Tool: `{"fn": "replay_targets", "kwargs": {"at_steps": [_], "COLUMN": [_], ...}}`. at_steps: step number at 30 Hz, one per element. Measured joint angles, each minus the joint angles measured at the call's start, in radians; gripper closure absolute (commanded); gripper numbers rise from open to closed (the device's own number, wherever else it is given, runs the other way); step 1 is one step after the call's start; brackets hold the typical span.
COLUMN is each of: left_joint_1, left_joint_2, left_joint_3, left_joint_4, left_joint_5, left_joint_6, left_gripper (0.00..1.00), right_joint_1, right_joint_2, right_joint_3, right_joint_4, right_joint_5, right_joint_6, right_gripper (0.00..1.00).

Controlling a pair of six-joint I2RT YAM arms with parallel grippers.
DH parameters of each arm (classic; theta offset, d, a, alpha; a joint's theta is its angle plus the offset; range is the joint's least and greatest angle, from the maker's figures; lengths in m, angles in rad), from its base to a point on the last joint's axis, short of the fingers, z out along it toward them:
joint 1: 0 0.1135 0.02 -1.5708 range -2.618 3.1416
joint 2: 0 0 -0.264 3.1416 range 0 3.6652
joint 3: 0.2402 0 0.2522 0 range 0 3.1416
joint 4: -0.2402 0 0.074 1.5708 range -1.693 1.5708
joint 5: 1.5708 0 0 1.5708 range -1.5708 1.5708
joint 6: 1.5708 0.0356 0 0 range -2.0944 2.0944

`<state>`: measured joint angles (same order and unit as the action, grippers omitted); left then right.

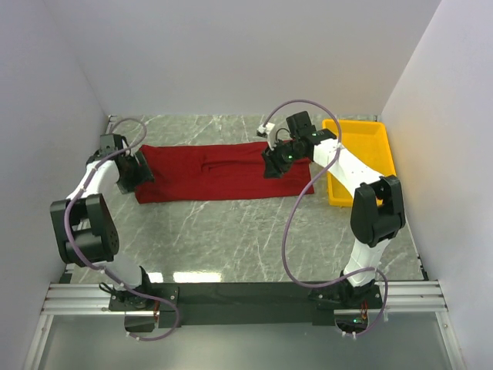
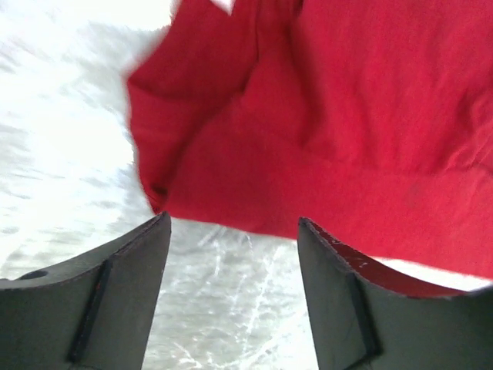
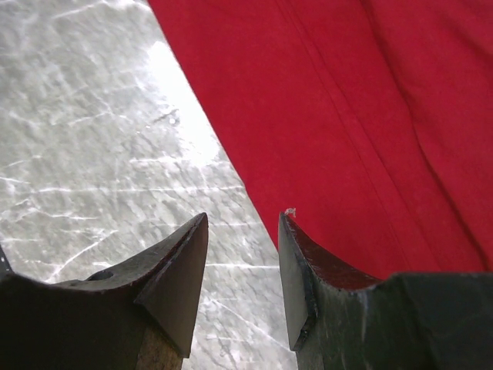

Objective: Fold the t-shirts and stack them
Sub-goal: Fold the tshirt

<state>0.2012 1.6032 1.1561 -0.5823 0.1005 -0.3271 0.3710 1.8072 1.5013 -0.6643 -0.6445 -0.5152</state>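
Note:
The dark red t-shirt (image 1: pixel 223 171) lies folded lengthwise into a long band across the far part of the marble table. It also shows in the left wrist view (image 2: pixel 339 131) and the right wrist view (image 3: pixel 370 116). My left gripper (image 1: pixel 141 173) is open over the band's left end, its jaws just off the cloth edge (image 2: pixel 231 223) with bare table between them. My right gripper (image 1: pixel 275 163) is open over the band's right part, one finger (image 3: pixel 308 270) over the cloth edge, nothing held. No neck tag shows.
A yellow plastic tray (image 1: pixel 360 158) stands at the far right, next to the shirt's right end and under the right arm. White walls close in the table on three sides. Cables loop from both arms.

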Motion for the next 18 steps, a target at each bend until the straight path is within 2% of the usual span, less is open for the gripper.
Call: {"fn": "replay_targets", "kwargs": {"at_steps": [7, 18], "left_joint_1": [0.032, 0.070], "left_joint_2": [0.065, 0.135], "left_joint_3": [-0.074, -0.029], "left_joint_4": [0.053, 0.082], "left_joint_5": [0.125, 0.138], "left_joint_6": [-0.026, -0.008], "left_gripper": [0.41, 0.41], "right_joint_1": [-0.009, -0.038], "right_joint_2": [0.000, -0.001], "right_joint_3": [-0.022, -0.063], "right_joint_4": [-0.001, 0.000], "right_joint_5": [0.039, 0.063], "right_joint_6": [0.002, 0.010], "right_gripper": [0.52, 0.52]}}
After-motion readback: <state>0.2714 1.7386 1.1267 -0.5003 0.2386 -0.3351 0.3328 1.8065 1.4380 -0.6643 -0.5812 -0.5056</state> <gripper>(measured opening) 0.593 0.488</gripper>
